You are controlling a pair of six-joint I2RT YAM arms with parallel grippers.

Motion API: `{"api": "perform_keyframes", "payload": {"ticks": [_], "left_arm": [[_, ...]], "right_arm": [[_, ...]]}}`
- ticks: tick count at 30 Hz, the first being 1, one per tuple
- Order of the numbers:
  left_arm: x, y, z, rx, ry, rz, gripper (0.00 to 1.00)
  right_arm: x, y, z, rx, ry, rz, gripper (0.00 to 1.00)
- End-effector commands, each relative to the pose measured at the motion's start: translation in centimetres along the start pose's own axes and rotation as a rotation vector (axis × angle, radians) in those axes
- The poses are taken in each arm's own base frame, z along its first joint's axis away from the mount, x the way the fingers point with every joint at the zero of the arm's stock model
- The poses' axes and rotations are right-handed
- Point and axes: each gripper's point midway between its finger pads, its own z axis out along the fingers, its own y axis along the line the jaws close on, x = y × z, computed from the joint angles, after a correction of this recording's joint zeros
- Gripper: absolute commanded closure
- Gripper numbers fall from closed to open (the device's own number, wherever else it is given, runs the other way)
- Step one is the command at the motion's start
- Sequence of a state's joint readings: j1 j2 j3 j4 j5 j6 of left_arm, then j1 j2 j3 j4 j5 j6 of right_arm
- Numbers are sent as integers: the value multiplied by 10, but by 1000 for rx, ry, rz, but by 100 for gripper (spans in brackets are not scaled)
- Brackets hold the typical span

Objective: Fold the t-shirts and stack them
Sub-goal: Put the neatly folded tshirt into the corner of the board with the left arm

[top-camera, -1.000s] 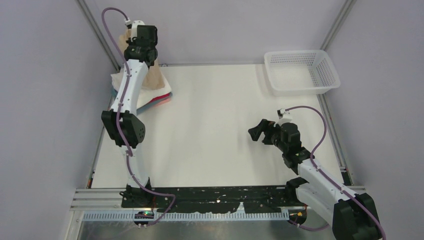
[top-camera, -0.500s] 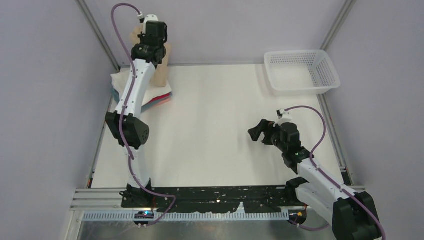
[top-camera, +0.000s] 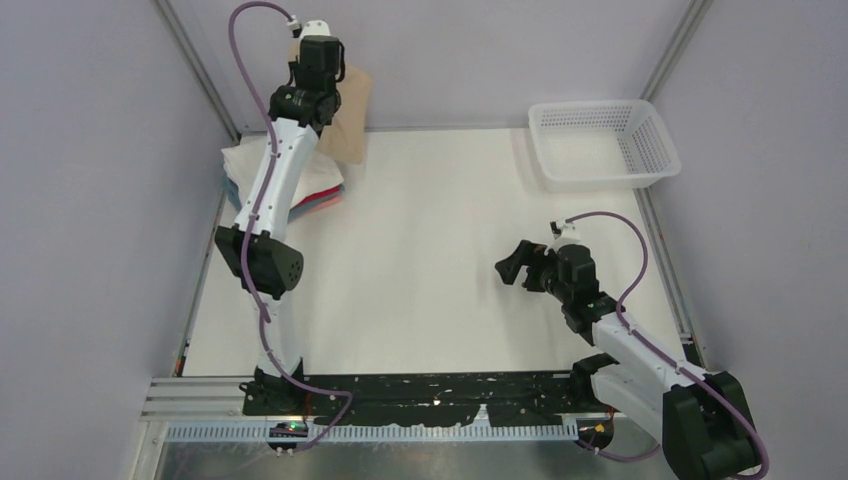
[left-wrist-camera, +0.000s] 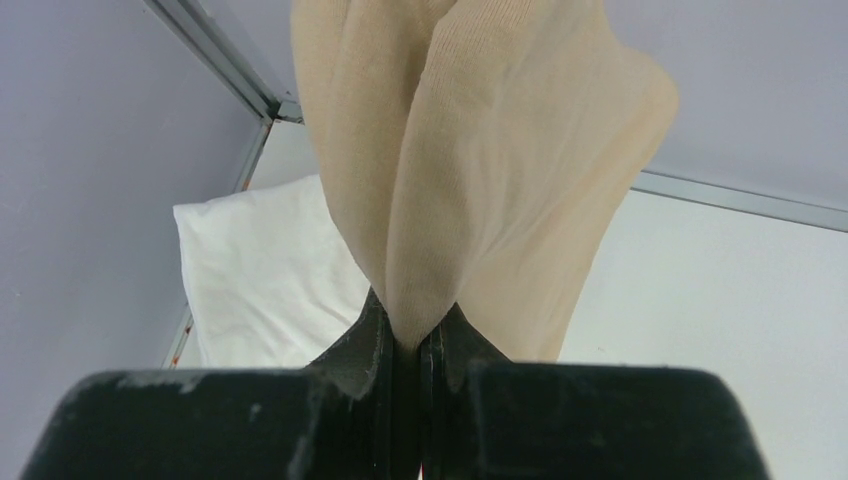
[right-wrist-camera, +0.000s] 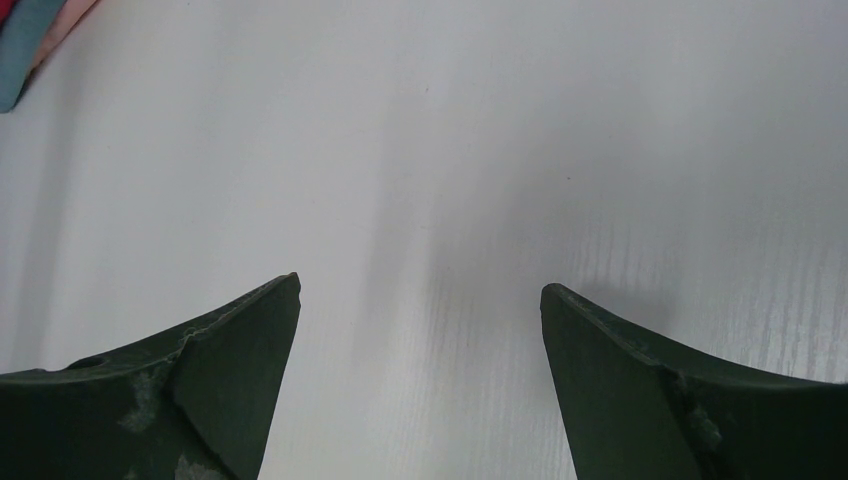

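My left gripper [top-camera: 325,80] is raised at the far left corner and shut on the tan t-shirt [top-camera: 348,125], which hangs from it above the table. In the left wrist view the tan t-shirt [left-wrist-camera: 480,170] is pinched between the closed jaws of the left gripper [left-wrist-camera: 415,335]. Below lies a stack of folded t-shirts [top-camera: 300,185], white on top [left-wrist-camera: 265,275], with red and grey-blue edges showing. My right gripper [top-camera: 512,265] is open and empty over bare table at the right [right-wrist-camera: 420,300]. A corner of the stack [right-wrist-camera: 30,40] shows far off.
A white mesh basket [top-camera: 603,142] stands at the far right corner. Grey walls and metal frame posts close in the table at the back and sides. The left arm reaches over the stack.
My left gripper has risen and moved right along the back wall, lifting the tan t-shirt off the stack so it now hangs free. The right arm has hardly moved.
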State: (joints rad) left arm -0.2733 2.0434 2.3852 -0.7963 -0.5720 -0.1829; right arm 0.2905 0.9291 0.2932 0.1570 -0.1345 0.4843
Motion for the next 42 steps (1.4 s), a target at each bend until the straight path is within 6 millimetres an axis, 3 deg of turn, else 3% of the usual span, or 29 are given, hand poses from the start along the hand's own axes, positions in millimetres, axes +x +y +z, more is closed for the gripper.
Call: {"api": "perform_keyframes", "payload": {"ticks": [1, 8, 13, 28, 33, 34, 35, 42], "left_arm": [[-14, 4, 8, -39, -61, -35, 100], [19, 14, 31, -115, 15, 18, 100], [31, 31, 33, -145, 50, 12, 100], [76, 106, 44, -232, 144, -4, 100], [106, 118, 59, -151, 195, -9, 100], [112, 138, 66, -167, 209, -35, 100], [117, 144, 71, -156, 218, -46, 100], [140, 164, 93, -98, 251, -36, 100]], "right_arm": [[-17, 9, 2, -31, -50, -13, 5], [-17, 8, 2, -30, -49, -14, 5], [-16, 8, 3, -31, -43, -13, 5], [-16, 9, 5, -31, -39, -12, 5], [-17, 8, 4, -28, -40, -13, 5], [-16, 8, 4, -27, -40, -13, 5], [-16, 8, 4, -25, -41, -14, 5], [-18, 5, 4, -10, -46, -18, 5]]}}
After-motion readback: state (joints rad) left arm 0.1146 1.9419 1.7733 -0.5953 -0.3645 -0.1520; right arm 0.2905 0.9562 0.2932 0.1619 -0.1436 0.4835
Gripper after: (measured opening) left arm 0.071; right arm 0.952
